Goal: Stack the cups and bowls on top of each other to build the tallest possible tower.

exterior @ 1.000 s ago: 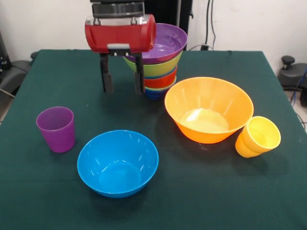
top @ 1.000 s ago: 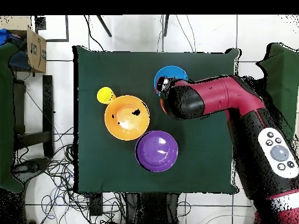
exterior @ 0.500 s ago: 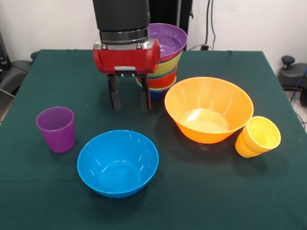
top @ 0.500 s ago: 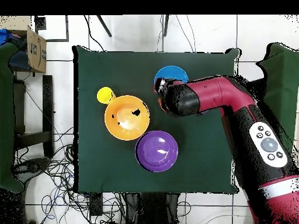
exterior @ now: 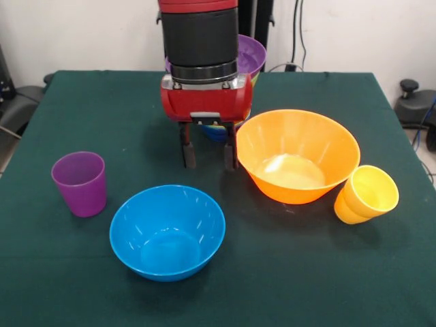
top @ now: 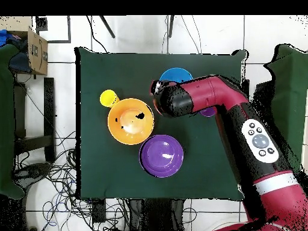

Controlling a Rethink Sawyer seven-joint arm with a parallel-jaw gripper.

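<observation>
1. Two fingers of my gripper (exterior: 209, 147) spread apart, empty, hanging between the blue bowl (exterior: 167, 231) and the tower (exterior: 244, 57).
2. Orange bowl (exterior: 297, 155) at my gripper's 3 o'clock, just beside one finger.
3. Purple cup (exterior: 80, 182) at 9 o'clock, well apart.
4. Yellow cup (exterior: 366, 194) touching the orange bowl, tilted.
5. Tower at 12 o'clock, mostly hidden behind my arm (top: 225, 105).

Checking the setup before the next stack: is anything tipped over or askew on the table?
The yellow cup beside the large orange bowl sits tilted, mouth angled toward the camera rather than upright. The purple cup and blue bowl stand level.
</observation>
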